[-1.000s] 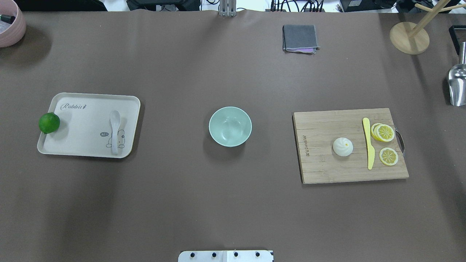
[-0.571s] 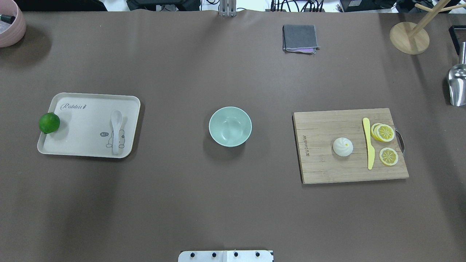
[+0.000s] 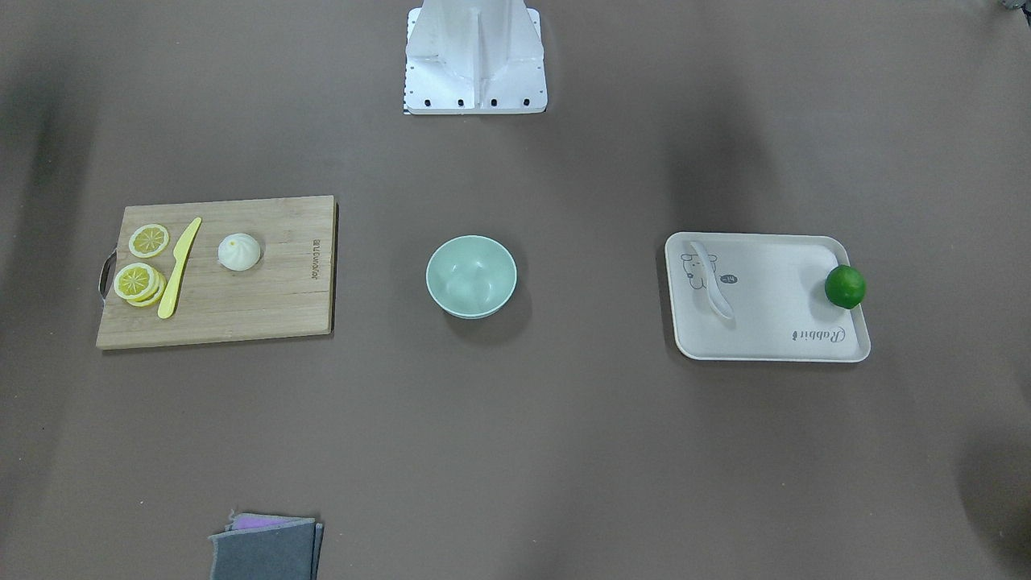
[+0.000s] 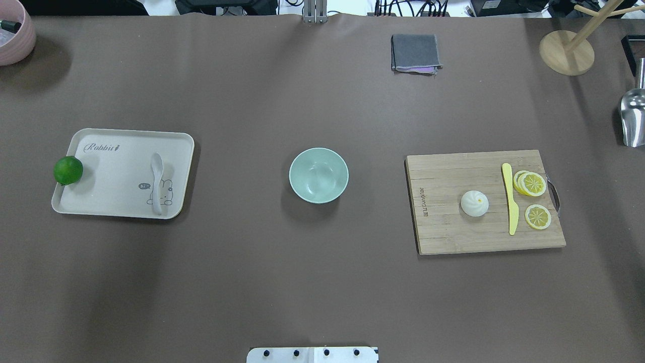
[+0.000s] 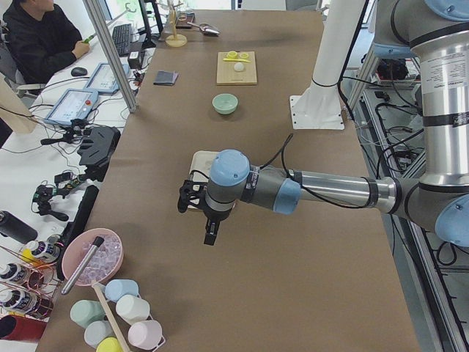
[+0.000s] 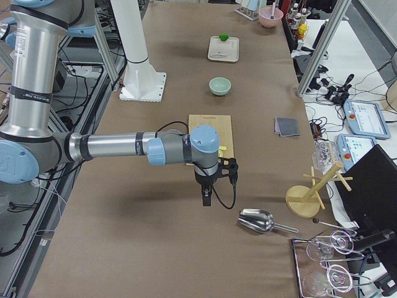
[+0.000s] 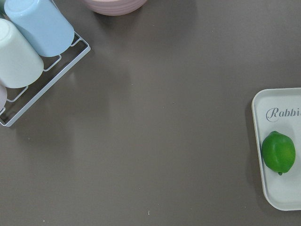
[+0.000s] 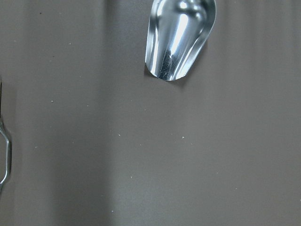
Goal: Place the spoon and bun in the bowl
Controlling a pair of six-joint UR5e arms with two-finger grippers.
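Observation:
The white spoon (image 4: 157, 184) lies on the right part of a cream tray (image 4: 116, 171) at the table's left. The white bun (image 4: 474, 203) sits on a wooden cutting board (image 4: 443, 227) at the right. The mint-green bowl (image 4: 318, 175) stands empty in the middle. Both grippers show only in the side views. The left gripper (image 5: 208, 240) hangs above the table beyond the tray's outer end. The right gripper (image 6: 206, 202) hangs above the table beyond the board's outer end. I cannot tell whether either is open or shut.
A green lime (image 4: 68, 170) sits at the tray's left edge. A yellow knife (image 4: 511, 199) and lemon slices (image 4: 533, 184) lie on the board. A grey cloth (image 4: 415, 53), a wooden stand (image 4: 566, 52), a metal scoop (image 4: 632, 118) and a pink bowl (image 4: 12, 35) stand around the edges.
The spoon's scoop end looks shifted slightly to the left on the tray. Nothing else has visibly moved.

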